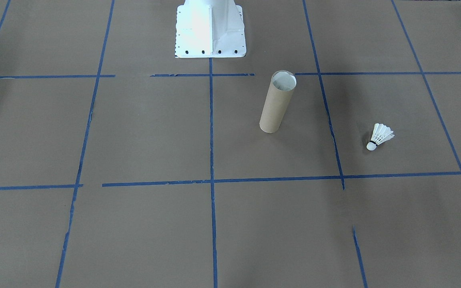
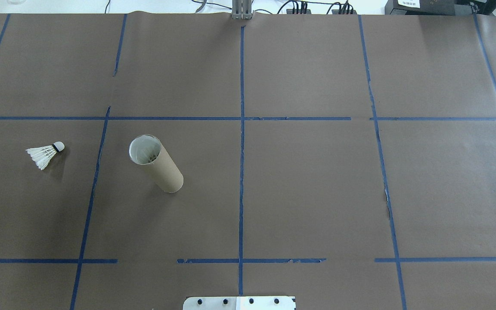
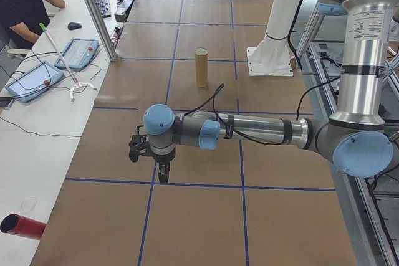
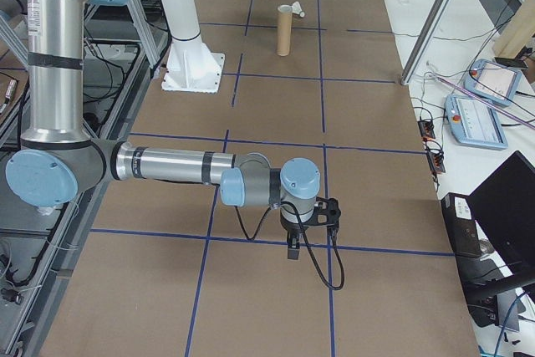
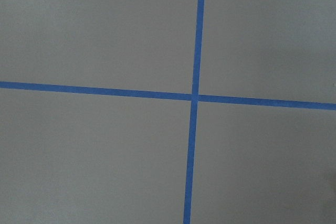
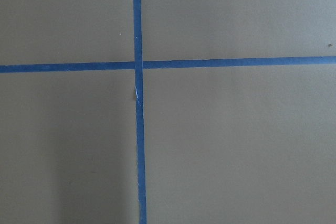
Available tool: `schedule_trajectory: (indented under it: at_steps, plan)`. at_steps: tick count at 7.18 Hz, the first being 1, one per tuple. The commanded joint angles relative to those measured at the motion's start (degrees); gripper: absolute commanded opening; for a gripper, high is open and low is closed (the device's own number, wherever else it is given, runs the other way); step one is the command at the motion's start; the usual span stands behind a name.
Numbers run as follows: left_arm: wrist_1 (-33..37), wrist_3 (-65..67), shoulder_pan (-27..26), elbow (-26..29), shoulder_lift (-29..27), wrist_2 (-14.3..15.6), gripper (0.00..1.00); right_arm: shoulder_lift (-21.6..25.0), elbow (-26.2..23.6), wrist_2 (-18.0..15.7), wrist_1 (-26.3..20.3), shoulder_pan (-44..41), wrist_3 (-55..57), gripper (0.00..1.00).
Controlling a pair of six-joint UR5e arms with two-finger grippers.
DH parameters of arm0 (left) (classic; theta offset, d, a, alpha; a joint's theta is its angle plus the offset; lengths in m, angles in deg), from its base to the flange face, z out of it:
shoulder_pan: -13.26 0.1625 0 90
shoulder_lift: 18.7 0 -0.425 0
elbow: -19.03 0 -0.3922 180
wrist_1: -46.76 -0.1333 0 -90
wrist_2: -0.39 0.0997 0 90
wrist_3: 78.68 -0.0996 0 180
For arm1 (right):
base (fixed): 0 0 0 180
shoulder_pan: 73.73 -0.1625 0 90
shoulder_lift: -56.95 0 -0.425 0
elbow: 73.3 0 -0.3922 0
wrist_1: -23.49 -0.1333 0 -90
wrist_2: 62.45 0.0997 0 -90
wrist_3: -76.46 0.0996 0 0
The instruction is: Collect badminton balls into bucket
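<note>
Shuttlecock (image 2: 46,155) lies on its side on the brown-papered tabletop (image 2: 308,185), on the robot's left half, cork tip pointing toward the tube (image 2: 156,163), feathers away from it. Tube stands upright, open end up, pale inside visible; one blue tape line (image 2: 95,172) runs between it and the shuttlecock, so the two are near but apart. In the overhead view something pale shows inside the tube mouth, can't tell what. White robot base (image 1: 210,30) sits at the tabletop's edge, behind the tube in the front-facing view. Left gripper (image 3: 163,177) hangs high over a tape crossing near the left end of the tabletop, pointing down; right gripper (image 4: 294,250) does the same at the far right end. Both are well away from tube and shuttlecock. Both show only in the side views, so I can't tell whether either set of jaws is spread or pressed together. Wrist views show only paper and tape crosses. A person (image 3: 24,4) sits at the side desk.
</note>
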Motion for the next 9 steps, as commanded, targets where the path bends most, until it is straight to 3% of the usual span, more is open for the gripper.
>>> schedule_trajectory:
  at_steps: [1,3,4,6,7,9]
  plan:
    - [0.1,11.5,0.4,-6.4,-0.2,0.5,1.0,0.0,0.0,0.0,0.0,0.0,0.0,1.0]
    - [1.9,19.1,3.7,-9.5,0.8,-0.5,1.0,0.0,0.0,0.0,0.0,0.0,0.0,1.0]
    - [8.0,26.5,7.2,-9.4,2.6,-3.1,1.0,0.0,0.0,0.0,0.0,0.0,0.0,1.0]
    - [38.8,52.3,16.5,-6.9,11.8,-2.9,1.0,0.0,0.0,0.0,0.0,0.0,0.0,1.0]
    - [50.9,65.6,19.2,-3.8,12.7,-2.9,1.0,0.0,0.0,0.0,0.0,0.0,0.0,1.0]
    - [66.6,79.9,24.0,2.4,12.9,0.2,1.0,0.0,0.0,0.0,0.0,0.0,0.0,1.0]
